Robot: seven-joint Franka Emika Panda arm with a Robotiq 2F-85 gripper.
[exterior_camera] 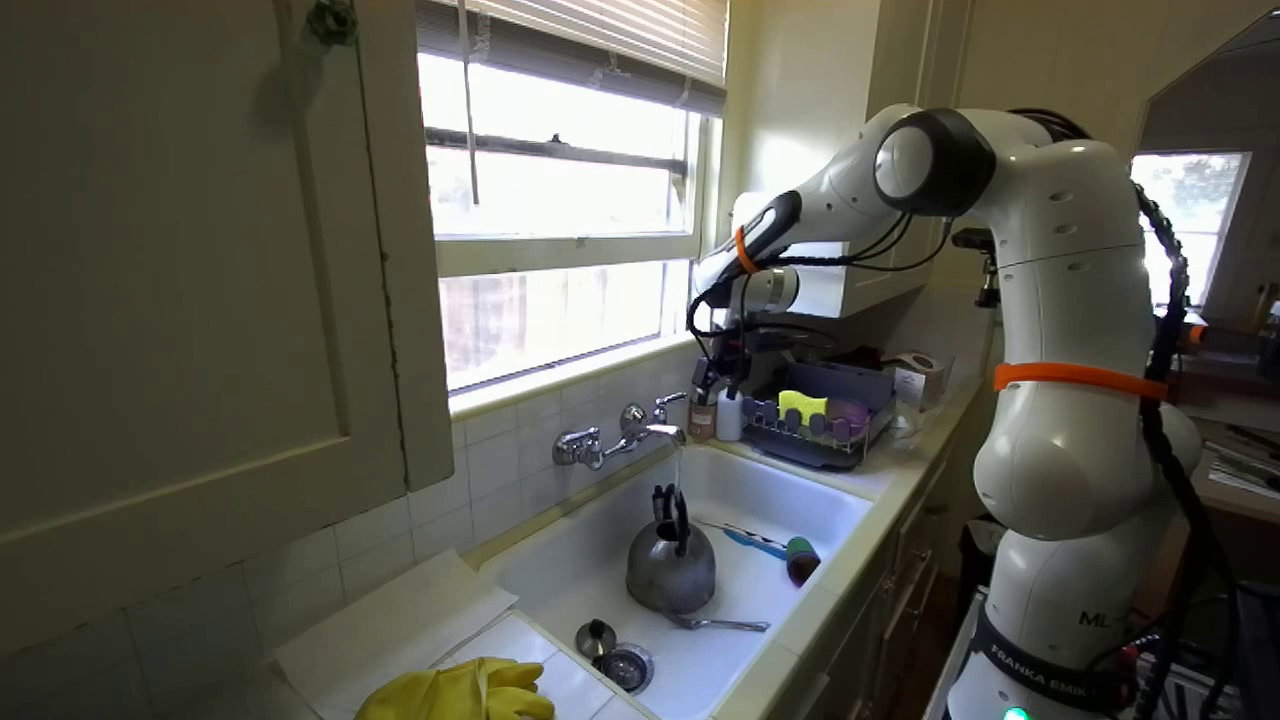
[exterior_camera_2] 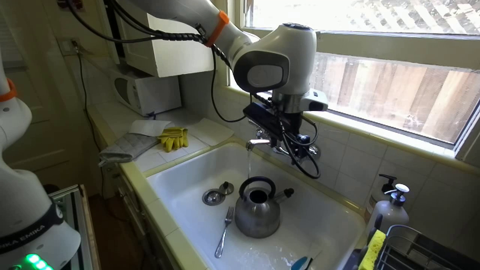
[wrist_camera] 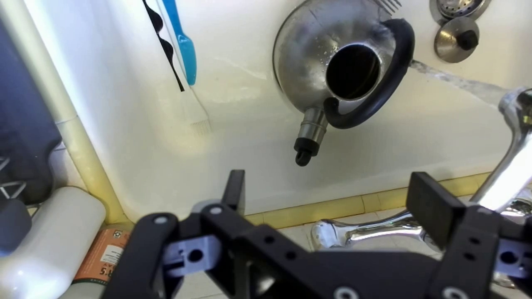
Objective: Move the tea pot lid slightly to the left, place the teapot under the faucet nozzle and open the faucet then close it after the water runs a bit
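Observation:
The teapot (exterior_camera: 672, 572) stands upright in the sink, its top opening uncovered, also in the wrist view (wrist_camera: 305, 54). Water runs from the faucet nozzle (exterior_camera_2: 258, 143) down to the teapot beside its arched handle; I cannot tell how much enters the opening. The tea pot lid (wrist_camera: 451, 49) lies by the drain, also in an exterior view (exterior_camera_2: 226, 188). My gripper (wrist_camera: 329, 187) is open and empty at the chrome faucet (exterior_camera: 598, 452). One faucet handle (wrist_camera: 376, 229) lies between its fingers in the wrist view, partly behind the right finger; contact cannot be told.
A fork (exterior_camera_2: 224, 234) lies beside the teapot. Blue and striped utensils (wrist_camera: 187, 54) and a green cup (exterior_camera: 802, 560) lie in the sink. Soap bottles (exterior_camera_2: 392, 212) and a dish rack (exterior_camera: 815, 440) stand at the sink's end. Yellow gloves (exterior_camera_2: 174, 138) lie on the counter.

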